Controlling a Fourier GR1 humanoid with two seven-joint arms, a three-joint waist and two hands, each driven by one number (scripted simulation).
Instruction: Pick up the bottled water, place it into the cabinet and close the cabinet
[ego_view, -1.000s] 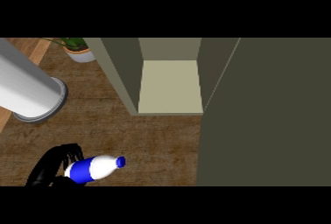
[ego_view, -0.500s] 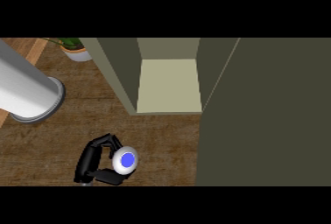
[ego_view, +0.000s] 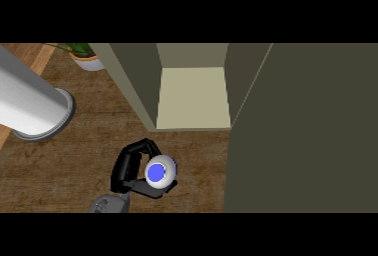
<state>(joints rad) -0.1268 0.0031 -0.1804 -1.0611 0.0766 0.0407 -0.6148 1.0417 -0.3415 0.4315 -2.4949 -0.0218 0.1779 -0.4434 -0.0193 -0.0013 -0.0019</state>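
My robot hand (ego_view: 131, 170) is curled around the bottled water (ego_view: 159, 171), held upright above the bench (ego_view: 66, 165). Carrying step: next I move it toward twelve o'clock, into the open cabinet (ego_view: 190, 97).

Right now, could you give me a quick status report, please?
Left hand shut on bottled water, cap up. Right hand not in view. Cabinet open; nothing between bottle and shelf.
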